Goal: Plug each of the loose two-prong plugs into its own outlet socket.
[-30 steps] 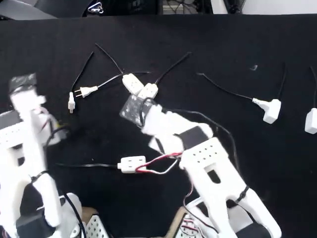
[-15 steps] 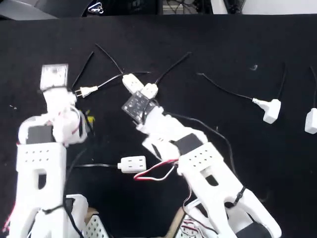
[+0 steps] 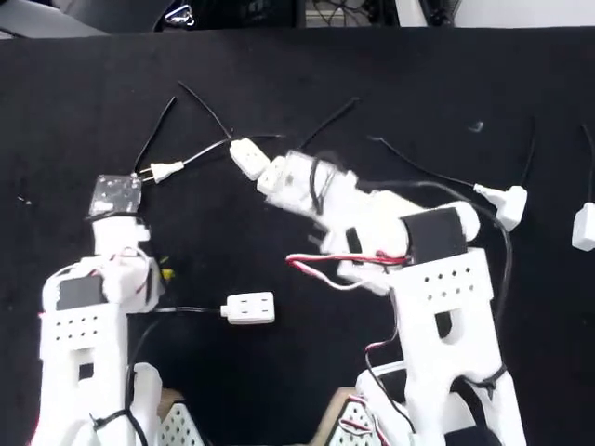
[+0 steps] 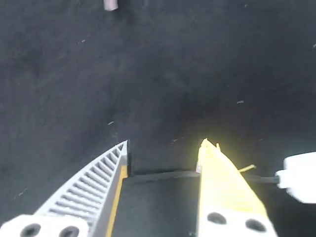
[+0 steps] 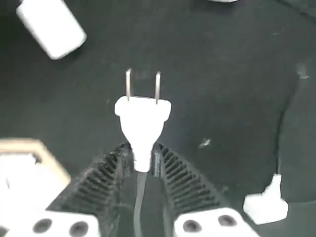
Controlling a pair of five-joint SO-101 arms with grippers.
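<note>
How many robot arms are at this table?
2. The left arm stands at the table's near left edge; the right arm extends toward mid-table, holding a white plug.

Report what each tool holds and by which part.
The right tool grips a white two-prong plug by its narrow rear end, with the prongs pointing away from it. The left tool is open and holds nothing.
</note>
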